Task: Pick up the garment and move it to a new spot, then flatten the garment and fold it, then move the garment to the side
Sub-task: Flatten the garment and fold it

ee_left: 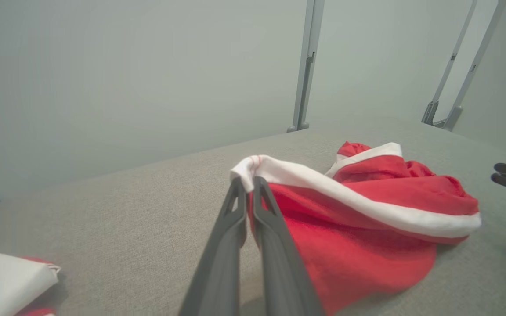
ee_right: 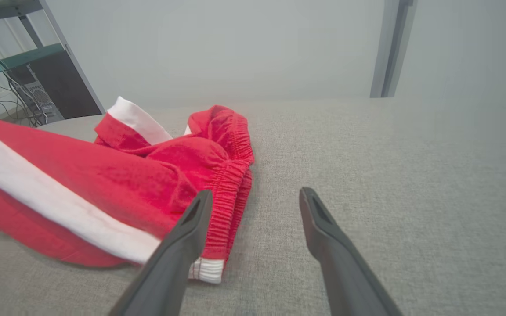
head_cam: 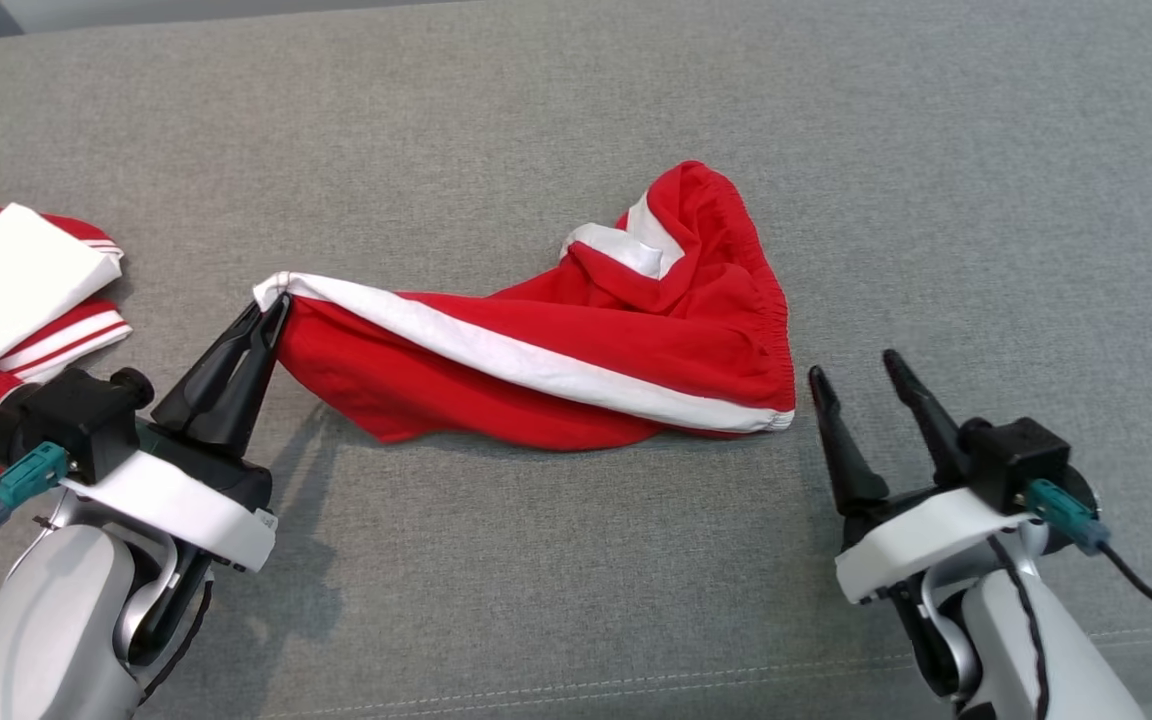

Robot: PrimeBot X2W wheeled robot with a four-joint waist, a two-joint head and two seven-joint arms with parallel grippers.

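Note:
The garment (head_cam: 576,340) is a pair of red shorts with a white side stripe, lying crumpled across the middle of the grey fabric surface (head_cam: 576,580). My left gripper (head_cam: 276,305) is shut on its white-edged left end, which is lifted a little. The pinched hem (ee_left: 248,169) sits at my closed fingertips in the left wrist view, with the garment (ee_left: 367,219) trailing to the right. My right gripper (head_cam: 851,365) stands open just right of the elastic waistband corner (ee_right: 231,188), holding nothing; one of its fingers (ee_right: 191,219) is beside the cloth.
A second red and white garment (head_cam: 6,310) with a white folded piece on it lies at the left edge. Metal frame posts (ee_left: 305,66) rise behind the surface. A shelf with cables (ee_right: 24,87) stands far left in the right wrist view.

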